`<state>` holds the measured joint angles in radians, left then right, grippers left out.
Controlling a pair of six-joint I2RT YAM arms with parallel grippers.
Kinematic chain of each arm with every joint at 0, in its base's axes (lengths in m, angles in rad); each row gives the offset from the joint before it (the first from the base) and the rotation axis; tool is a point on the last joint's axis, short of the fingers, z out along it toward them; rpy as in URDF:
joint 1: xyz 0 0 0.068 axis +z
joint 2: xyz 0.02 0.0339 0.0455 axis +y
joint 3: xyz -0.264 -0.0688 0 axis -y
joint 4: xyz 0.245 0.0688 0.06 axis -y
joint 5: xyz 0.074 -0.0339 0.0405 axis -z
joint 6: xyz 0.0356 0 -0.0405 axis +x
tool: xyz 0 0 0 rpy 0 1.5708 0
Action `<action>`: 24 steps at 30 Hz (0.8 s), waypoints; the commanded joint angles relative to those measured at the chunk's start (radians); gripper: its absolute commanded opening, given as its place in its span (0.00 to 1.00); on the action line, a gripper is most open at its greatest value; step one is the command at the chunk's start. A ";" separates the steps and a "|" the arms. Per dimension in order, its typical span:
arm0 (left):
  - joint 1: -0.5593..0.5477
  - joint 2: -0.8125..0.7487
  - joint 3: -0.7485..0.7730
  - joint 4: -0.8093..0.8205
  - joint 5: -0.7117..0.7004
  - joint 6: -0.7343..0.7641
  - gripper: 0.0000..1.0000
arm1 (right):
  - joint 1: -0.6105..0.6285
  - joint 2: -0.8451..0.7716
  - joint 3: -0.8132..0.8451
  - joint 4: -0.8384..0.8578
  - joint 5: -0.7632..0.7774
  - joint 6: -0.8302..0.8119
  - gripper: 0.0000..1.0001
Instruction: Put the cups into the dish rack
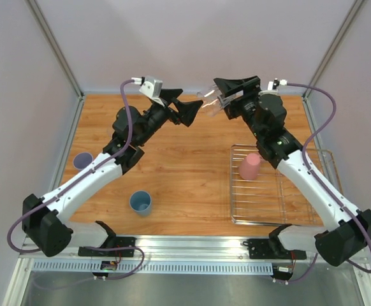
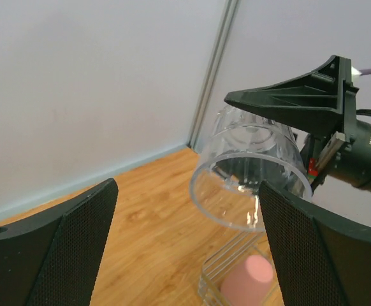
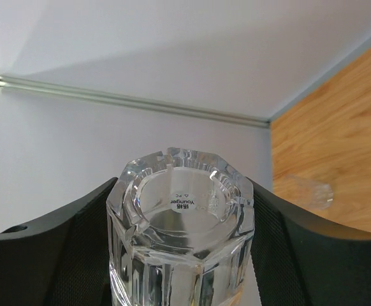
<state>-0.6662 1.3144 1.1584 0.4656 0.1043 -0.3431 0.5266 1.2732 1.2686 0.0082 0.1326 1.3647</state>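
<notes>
Pink cup (image 1: 250, 166) blocks rack (image 1: 262, 199) rear-left; front apparently open.

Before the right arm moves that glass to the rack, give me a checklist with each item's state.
1. Right tool closed on glass, a finger on each side: ok.
2. Left tool open, fingers off the glass: ok.
3. Glass lifted off the table: ok.
4. Free room in rack, which holds only the pink cup: ok.
5. Grip firm enough not to slip: cannot tell.
</notes>
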 commanded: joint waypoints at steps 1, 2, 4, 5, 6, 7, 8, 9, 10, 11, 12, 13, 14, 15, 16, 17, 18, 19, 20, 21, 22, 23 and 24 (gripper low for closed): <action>-0.001 -0.105 0.055 -0.119 -0.047 0.102 1.00 | -0.107 -0.098 0.020 -0.144 0.061 -0.246 0.01; 0.002 -0.124 0.060 -0.175 -0.063 0.114 1.00 | -0.126 -0.116 0.014 -0.177 0.091 -0.300 0.01; 0.010 -0.167 0.070 -0.237 -0.083 0.145 1.00 | -0.163 -0.185 -0.001 -0.258 0.143 -0.508 0.01; 0.011 -0.178 0.086 -0.307 -0.086 0.150 1.00 | -0.168 -0.208 -0.006 -0.292 0.238 -0.579 0.01; 0.013 -0.194 0.090 -0.341 -0.098 0.150 1.00 | -0.171 -0.236 -0.015 -0.315 0.289 -0.698 0.01; 0.017 -0.199 0.095 -0.394 -0.098 0.147 1.00 | -0.169 -0.283 -0.059 -0.332 0.368 -0.775 0.01; 0.017 -0.205 0.092 -0.410 -0.098 0.144 1.00 | -0.168 -0.310 -0.084 -0.339 0.413 -0.827 0.00; 0.020 -0.216 0.084 -0.421 -0.104 0.139 1.00 | -0.169 -0.333 -0.121 -0.356 0.456 -0.910 0.00; 0.020 -0.222 0.075 -0.426 -0.126 0.136 1.00 | -0.169 -0.351 -0.190 -0.362 0.535 -0.944 0.01; 0.020 -0.227 0.052 -0.426 -0.124 0.131 1.00 | -0.171 -0.391 -0.230 -0.373 0.577 -0.967 0.00; 0.022 -0.236 0.044 -0.426 -0.121 0.127 1.00 | -0.171 -0.408 -0.267 -0.392 0.620 -0.977 0.00; 0.022 -0.238 0.038 -0.427 -0.123 0.122 1.00 | -0.171 -0.428 -0.302 -0.395 0.681 -0.978 0.00; 0.022 -0.241 0.028 -0.432 -0.124 0.118 1.00 | -0.171 -0.457 -0.372 -0.395 0.696 -0.980 0.00; 0.023 -0.241 0.021 -0.433 -0.120 0.115 1.00 | -0.171 -0.471 -0.403 -0.383 0.711 -0.975 0.00; 0.022 -0.241 0.017 -0.433 -0.117 0.110 1.00 | -0.171 -0.482 -0.441 -0.369 0.725 -0.968 0.00; 0.023 -0.241 0.009 -0.430 -0.114 0.105 1.00 | -0.171 -0.491 -0.486 -0.364 0.760 -0.957 0.00; 0.022 -0.241 0.006 -0.430 -0.109 0.099 1.00 | -0.171 -0.491 -0.511 -0.349 0.783 -0.951 0.01; 0.022 -0.241 0.001 -0.430 -0.109 0.095 1.00 | -0.171 -0.486 -0.520 -0.355 0.824 -0.928 0.00; 0.022 -0.241 -0.003 -0.433 -0.109 0.090 1.00 | -0.171 -0.477 -0.526 -0.375 0.841 -0.903 0.01; 0.022 -0.244 -0.008 -0.436 -0.109 0.082 1.00 | -0.172 -0.459 -0.529 -0.399 0.855 -0.885 0.01; 0.022 -0.244 -0.014 -0.435 -0.109 0.081 1.00 | -0.172 -0.446 -0.534 -0.405 0.877 -0.874 0.01; 0.022 -0.248 -0.023 -0.433 -0.109 0.076 1.00 | -0.171 -0.439 -0.540 -0.404 0.883 -0.856 0.01; 0.022 -0.251 -0.028 -0.433 -0.109 0.069 1.00 | -0.171 -0.417 -0.548 -0.390 0.884 -0.857 0.01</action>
<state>-0.6472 1.0809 1.1423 0.0299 -0.0055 -0.2497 0.3546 0.8402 0.7151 -0.4332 0.8902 0.4721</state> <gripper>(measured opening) 0.997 0.731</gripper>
